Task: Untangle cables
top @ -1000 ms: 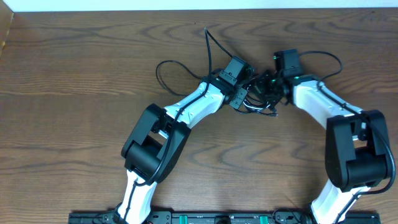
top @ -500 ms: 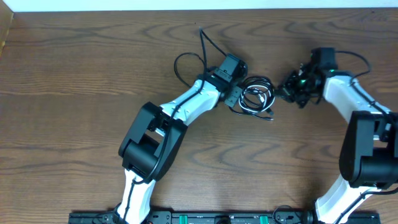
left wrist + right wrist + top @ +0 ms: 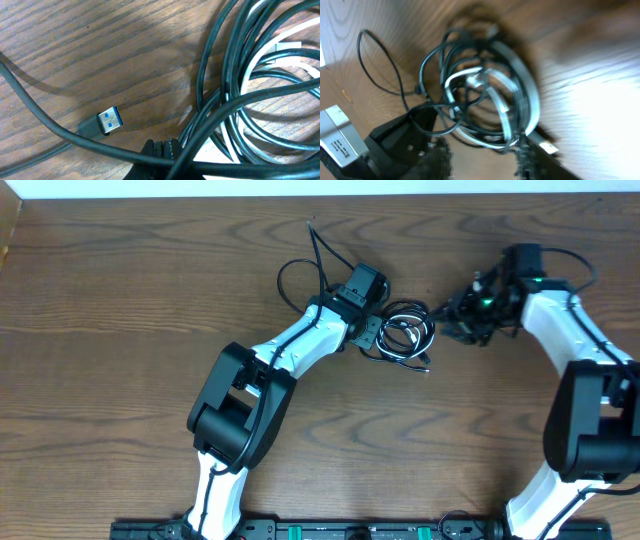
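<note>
The cables (image 3: 405, 332) lie as a small coil of black and white strands mid-table between my two grippers. One long black strand (image 3: 292, 275) loops off to the upper left. My left gripper (image 3: 368, 332) sits at the coil's left edge. In its wrist view the fingertips (image 3: 162, 149) are pressed together with black strands crossing right over them. A blue-tongued plug (image 3: 107, 121) rests on the wood beside a black strand (image 3: 260, 55). My right gripper (image 3: 452, 320) stands just right of the coil, its blurred fingers (image 3: 525, 155) apart with the coil (image 3: 485, 95) just ahead of their tips.
The wooden table (image 3: 120, 330) stretches wide to the left and front. Thick black arm wires arc behind my right wrist (image 3: 570, 260). The table's back edge (image 3: 200, 198) meets a white wall. A metal plug (image 3: 551, 148) pokes out beside my right finger.
My right gripper has pulled away to the right of the coil and opened. The left gripper and the coil have shifted slightly left and back together.
</note>
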Robot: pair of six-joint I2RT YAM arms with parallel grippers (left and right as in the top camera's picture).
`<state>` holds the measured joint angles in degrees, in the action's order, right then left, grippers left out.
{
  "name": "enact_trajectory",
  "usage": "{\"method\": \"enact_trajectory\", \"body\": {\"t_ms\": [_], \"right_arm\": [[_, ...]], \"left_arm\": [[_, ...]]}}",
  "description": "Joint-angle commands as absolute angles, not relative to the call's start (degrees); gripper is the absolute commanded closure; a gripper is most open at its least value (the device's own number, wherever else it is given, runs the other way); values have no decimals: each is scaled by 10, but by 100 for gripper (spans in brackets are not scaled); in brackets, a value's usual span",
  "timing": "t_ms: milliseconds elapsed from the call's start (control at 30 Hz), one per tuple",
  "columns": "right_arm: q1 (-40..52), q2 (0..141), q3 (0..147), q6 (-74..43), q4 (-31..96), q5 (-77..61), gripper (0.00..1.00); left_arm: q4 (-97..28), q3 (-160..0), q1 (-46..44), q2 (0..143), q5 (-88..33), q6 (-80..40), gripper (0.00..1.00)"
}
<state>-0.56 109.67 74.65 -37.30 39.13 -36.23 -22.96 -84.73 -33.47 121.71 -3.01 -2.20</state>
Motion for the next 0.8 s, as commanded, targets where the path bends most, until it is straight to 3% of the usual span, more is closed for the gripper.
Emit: {"method": "enact_trajectory", "body": {"t_ms": [0, 100, 300, 767], "right_arm": [[40, 1098, 752, -467, 380, -362, 69], [89, 1098, 752, -569, 354, -279, 72], [142, 1098, 752, -690, 334, -176, 55], [169, 1101, 752, -771, 279, -110, 54]], "left_arm": [[-231, -846, -335, 1205, -23, -62, 93], [-231, -846, -335, 1206, -23, -107, 92], [-231, -846, -336, 1205, -23, -167, 92], [-231, -846, -346, 1205, -26, -322, 92]]}}
